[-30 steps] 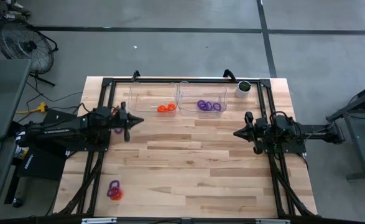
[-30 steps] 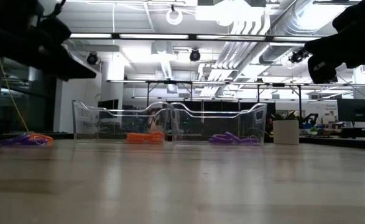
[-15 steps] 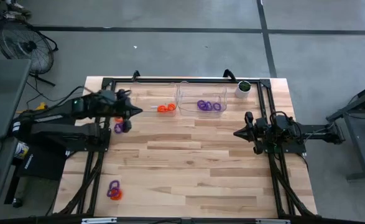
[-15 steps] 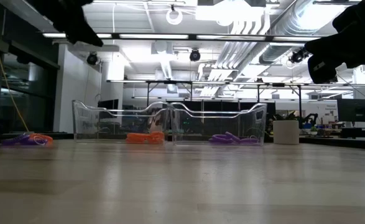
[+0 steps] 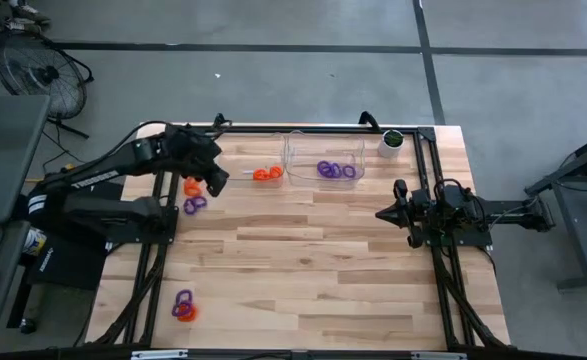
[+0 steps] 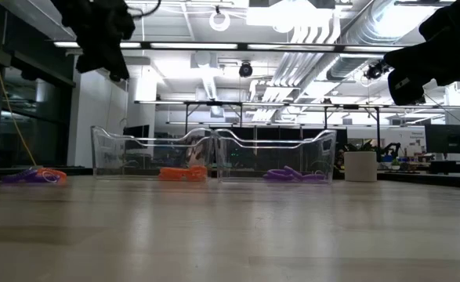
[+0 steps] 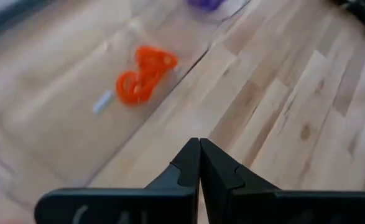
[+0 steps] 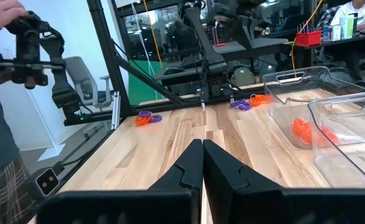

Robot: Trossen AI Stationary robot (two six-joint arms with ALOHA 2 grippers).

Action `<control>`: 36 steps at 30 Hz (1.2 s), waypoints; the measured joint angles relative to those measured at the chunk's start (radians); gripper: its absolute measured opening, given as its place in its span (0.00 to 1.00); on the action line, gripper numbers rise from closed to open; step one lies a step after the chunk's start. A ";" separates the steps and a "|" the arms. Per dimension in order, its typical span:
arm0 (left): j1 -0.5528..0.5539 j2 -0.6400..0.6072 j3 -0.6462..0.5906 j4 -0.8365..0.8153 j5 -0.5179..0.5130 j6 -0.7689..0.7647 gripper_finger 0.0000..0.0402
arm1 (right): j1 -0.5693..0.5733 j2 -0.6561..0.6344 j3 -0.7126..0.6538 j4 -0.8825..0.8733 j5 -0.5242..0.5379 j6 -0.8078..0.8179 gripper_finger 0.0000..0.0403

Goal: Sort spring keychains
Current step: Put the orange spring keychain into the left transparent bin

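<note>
Orange spring keychains [image 5: 266, 174] lie in the left clear bin [image 5: 273, 150], and purple ones [image 5: 335, 170] in the right clear bin [image 5: 358, 158]. Loose on the table lie an orange one [image 5: 192, 186] and a purple one [image 5: 194, 205] by the left arm, and an orange-and-purple pair [image 5: 182, 305] near the front left. My left gripper [image 5: 218, 180] hangs shut high above the table beside the left bin, slanting down toward the orange keychains [image 7: 145, 73]. My right gripper [image 5: 381, 213] waits shut and level at the right.
A white cup with a dark top [image 5: 391, 141] stands at the far right corner. Black frame rails [image 5: 293, 128] run along the table's edges. In the right wrist view a person [image 8: 2, 143] stands beyond the table's left side, holding a controller.
My left gripper has risen well clear of the table and swung toward the far edge, next to the left bin. It has tipped from level to slanting down and has stayed shut. The orange and purple keychains under the arm now show.
</note>
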 joint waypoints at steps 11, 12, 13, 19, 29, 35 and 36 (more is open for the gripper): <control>0.199 0.048 0.001 -0.057 0.128 0.094 0.00 | 0.000 0.000 0.000 0.000 0.000 0.000 0.02; 0.225 0.058 0.001 -0.062 0.142 0.073 0.00 | 0.000 0.000 0.000 0.000 0.000 0.000 0.02; 0.252 0.068 0.001 -0.063 0.152 0.036 0.00 | 0.000 0.000 0.000 0.000 0.000 0.000 0.02; 0.398 0.135 0.001 -0.110 0.186 -0.212 0.00 | 0.000 0.000 0.000 0.001 -0.001 0.000 0.01; 0.538 0.172 0.001 -0.163 0.085 -0.436 0.00 | 0.000 0.000 0.000 0.001 -0.002 0.000 0.02; 0.583 0.172 -0.034 -0.177 0.004 -0.693 0.00 | 0.000 0.000 0.000 0.001 -0.002 0.000 0.02; 0.582 0.172 -0.048 -0.178 -0.020 -0.736 0.00 | 0.000 0.000 0.000 0.001 -0.002 0.000 0.02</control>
